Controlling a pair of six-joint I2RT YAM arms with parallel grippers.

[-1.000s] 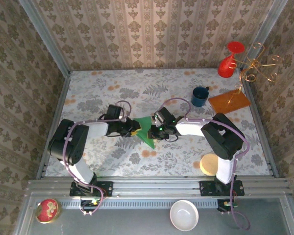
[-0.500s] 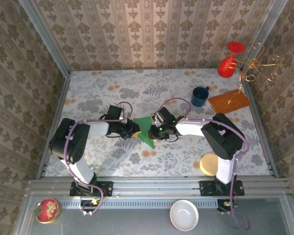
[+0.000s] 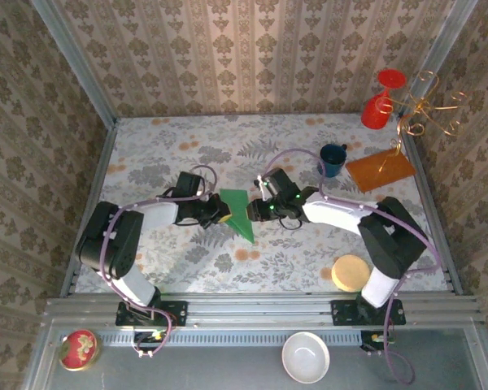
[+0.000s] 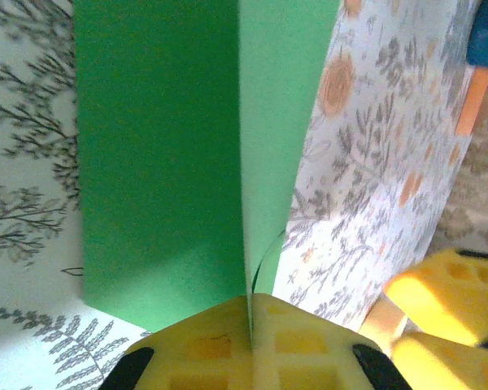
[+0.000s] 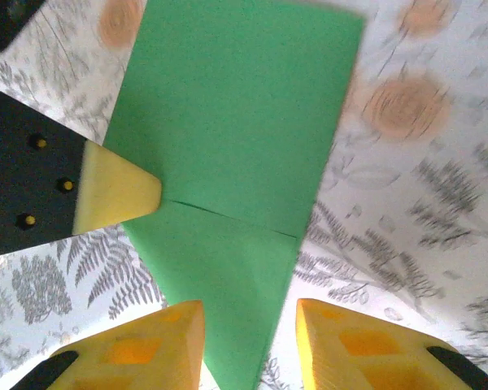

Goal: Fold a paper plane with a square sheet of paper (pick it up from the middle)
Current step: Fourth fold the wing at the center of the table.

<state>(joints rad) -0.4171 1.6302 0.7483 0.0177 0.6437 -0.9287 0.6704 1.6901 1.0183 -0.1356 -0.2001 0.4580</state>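
Risk notes, near to far.

Left gripper, left of the mug and nearer than it, is clenched on the paper at its raised fold. The pads meet on the crease.

The paper lies on the table, well left of the mug, between the two grippers. One flap stands up and the rest lies flat.

Right gripper, between paper and mug, has its jaws apart on either side of the paper's narrow end. As far as I can tell it grips nothing.

Judged hazards:
- Only one pinch holds the sheet, so any pull by the left arm could drag or swivel it and set the next crease askew.
- The paper is thin, so a hard tug at the pinch may tear or crumple the fold.
- If the right jaws close off-line, they could buckle the narrow end.
- A wide swing of the right arm could knock the mug, or the board just beyond it.
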